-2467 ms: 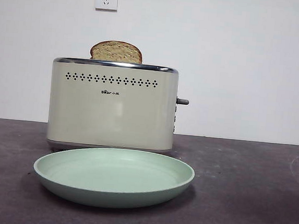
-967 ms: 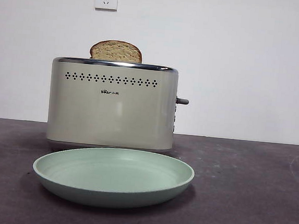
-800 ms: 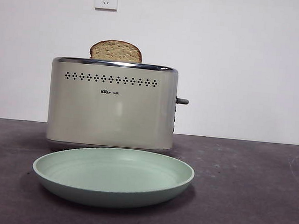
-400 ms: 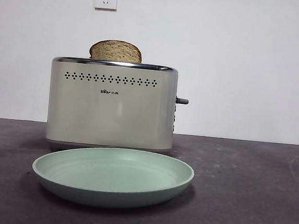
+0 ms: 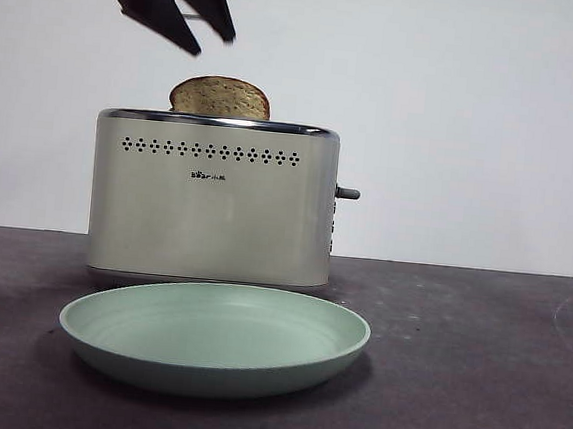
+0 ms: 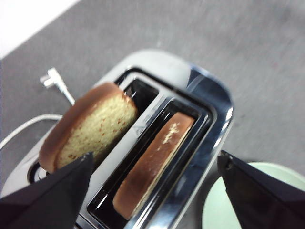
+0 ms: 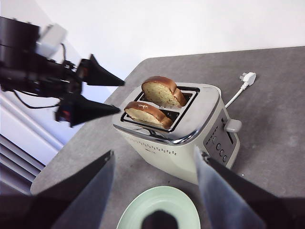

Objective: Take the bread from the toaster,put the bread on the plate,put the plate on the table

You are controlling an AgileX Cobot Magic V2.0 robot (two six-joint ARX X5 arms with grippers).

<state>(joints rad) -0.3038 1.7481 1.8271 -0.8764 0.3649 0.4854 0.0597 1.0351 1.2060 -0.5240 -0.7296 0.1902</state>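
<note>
The bread [image 5: 220, 97] stands upright in the toaster [image 5: 212, 203], its rounded top rising above the chrome rim at the upper centre-left of the front view. In the left wrist view it [image 6: 90, 126] occupies one slot, and a second slice [image 6: 155, 168] sits lower in the adjacent slot. The plate [image 5: 213, 338] rests on the table [image 5: 473, 371] just in front of the toaster, at the lower centre of the front view. The left gripper [image 5: 194, 28] hangs at the upper left of the front view, above and slightly left of the bread, with its jaws apart and clear of the slice. The right gripper [image 7: 155, 167] is positioned above the plate, jaws partly open, holding nothing. A white plug [image 7: 247, 78] lies on the table behind the toaster.
</note>
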